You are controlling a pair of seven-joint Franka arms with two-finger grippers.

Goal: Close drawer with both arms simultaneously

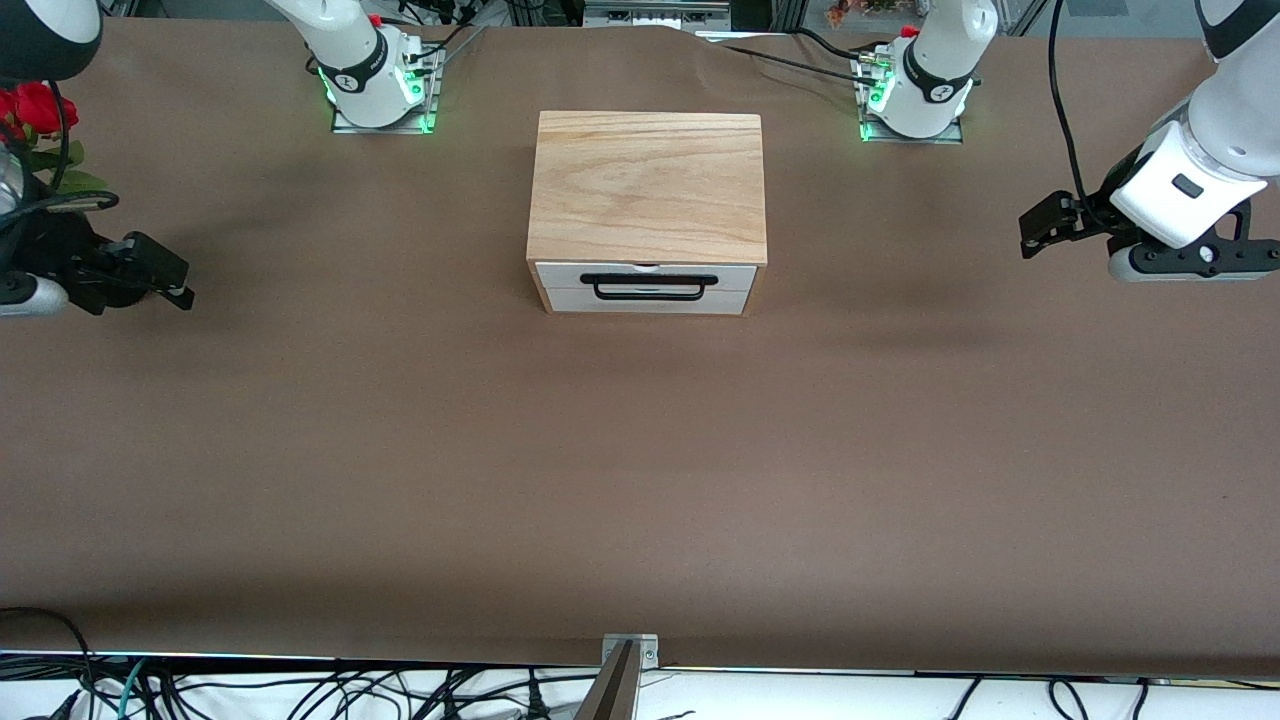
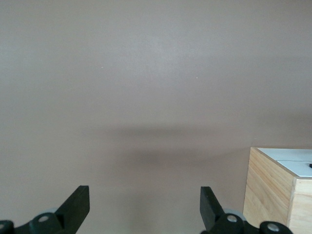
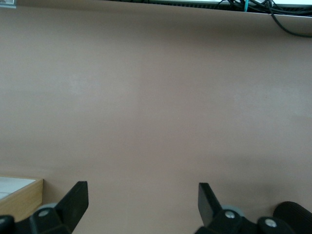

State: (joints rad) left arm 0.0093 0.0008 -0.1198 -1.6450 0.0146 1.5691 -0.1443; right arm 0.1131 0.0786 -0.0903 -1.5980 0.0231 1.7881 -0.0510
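A wide table (image 1: 640,480) under brown covering fills our view.
We see tangled black cables (image 1: 330,690) on a white surface along its near edge, and red flowers (image 1: 35,108) at the right arm's end.

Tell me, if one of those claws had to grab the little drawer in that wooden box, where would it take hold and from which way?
Probably the black wire handle on the drawer. It bows out from the white front, leaving a gap for a finger. The wooden box covers everything else, so come from in front of the drawer. The left gripper and right gripper, both open, hang over the table's ends.
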